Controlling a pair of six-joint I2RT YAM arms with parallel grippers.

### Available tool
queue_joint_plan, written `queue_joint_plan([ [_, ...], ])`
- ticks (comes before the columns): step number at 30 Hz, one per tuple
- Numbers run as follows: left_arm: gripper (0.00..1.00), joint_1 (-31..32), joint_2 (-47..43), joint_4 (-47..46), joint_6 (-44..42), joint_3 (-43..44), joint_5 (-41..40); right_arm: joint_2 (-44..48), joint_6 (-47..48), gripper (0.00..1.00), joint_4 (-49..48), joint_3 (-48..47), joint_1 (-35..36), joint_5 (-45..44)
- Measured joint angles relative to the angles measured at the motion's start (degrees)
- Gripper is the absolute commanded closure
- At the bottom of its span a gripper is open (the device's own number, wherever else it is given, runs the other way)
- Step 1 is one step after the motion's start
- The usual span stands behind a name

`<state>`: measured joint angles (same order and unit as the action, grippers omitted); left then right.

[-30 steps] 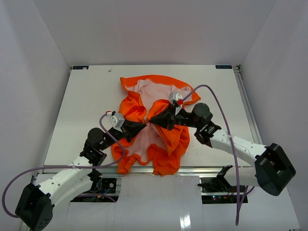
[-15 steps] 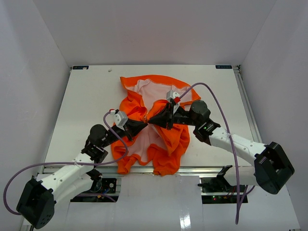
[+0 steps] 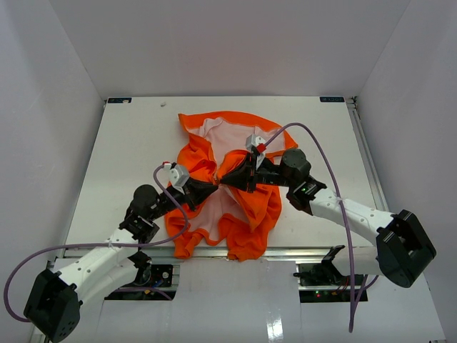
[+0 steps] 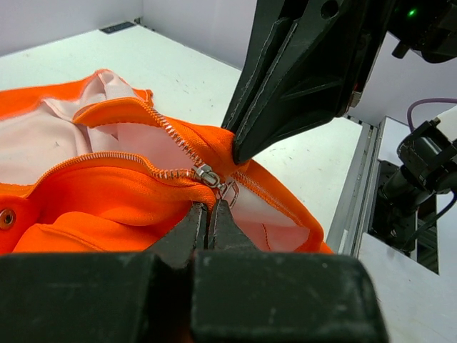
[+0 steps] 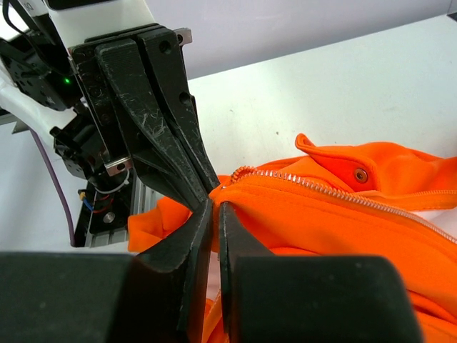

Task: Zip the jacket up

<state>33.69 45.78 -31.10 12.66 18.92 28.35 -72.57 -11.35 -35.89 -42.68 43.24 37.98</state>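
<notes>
Jacket (image 3: 250,229) lay spread open in the middle of the worktop (image 3: 121,157), pale lining (image 3: 221,136) showing
The left fingers (image 4: 187,227) were closed on the small metal zipper pull (image 4: 227,190); the right fingers (image 5: 187,246) were closed too, pinching the orange fabric just beside the slider (image 4: 207,175), the two sets of tips nearly touching

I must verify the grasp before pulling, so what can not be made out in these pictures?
Left wrist view: the left gripper hides what lies below the zipper pull.
Right wrist view: the left gripper and right gripper meet over the pull; the picture edge cuts off the jacket.
Top view: the pull is too small, under both grippers.
</notes>
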Motion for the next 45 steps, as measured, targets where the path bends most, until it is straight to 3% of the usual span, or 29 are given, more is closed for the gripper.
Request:
queue_joint_plan([
  [1, 1.0, 0.0, 0.2, 0.6, 0.3, 0.1, 0.0, -0.1, 0.0, 0.78, 0.3, 0.0, 0.0, -0.1],
  [10, 1.0, 0.4, 0.9, 8.2, 4.6, 2.8, -0.1, -0.9, 3.0, 0.42, 7.3, -1.6, 0.0, -3.8],
  [17, 1.0, 0.9, 5.1, 14.6, 8.7, 6.0, -1.8, 0.6, 13.6, 0.35, 23.2, -10.9, 0.3, -19.2],
  [21, 1.0, 0.8, 6.2, 17.0, 11.2, 6.0, -2.8, 4.0, 20.2, 0.21, 25.9, -12.0, 0.3, -24.1],
  [23, 1.0, 0.6, 6.2, 17.6, 12.2, 6.0, -2.9, 5.5, 24.1, 0.21, 26.2, -11.4, 1.2, -26.1],
  [33, 1.0, -1.3, 6.3, 19.0, 15.5, 6.4, -1.4, 14.8, 42.5, 0.16, 11.3, 11.6, 13.1, -32.2],
  [40, 1.0, -1.8, 6.6, 19.0, 16.5, 6.5, 0.3, 10.6, 53.7, 0.12, -2.8, 17.4, 23.4, -45.3],
  [45, 1.0, -2.1, 6.9, 18.8, 16.9, 6.8, 1.1, 4.1, 60.7, 0.12, -15.4, 19.3, 26.3, -52.4],
])
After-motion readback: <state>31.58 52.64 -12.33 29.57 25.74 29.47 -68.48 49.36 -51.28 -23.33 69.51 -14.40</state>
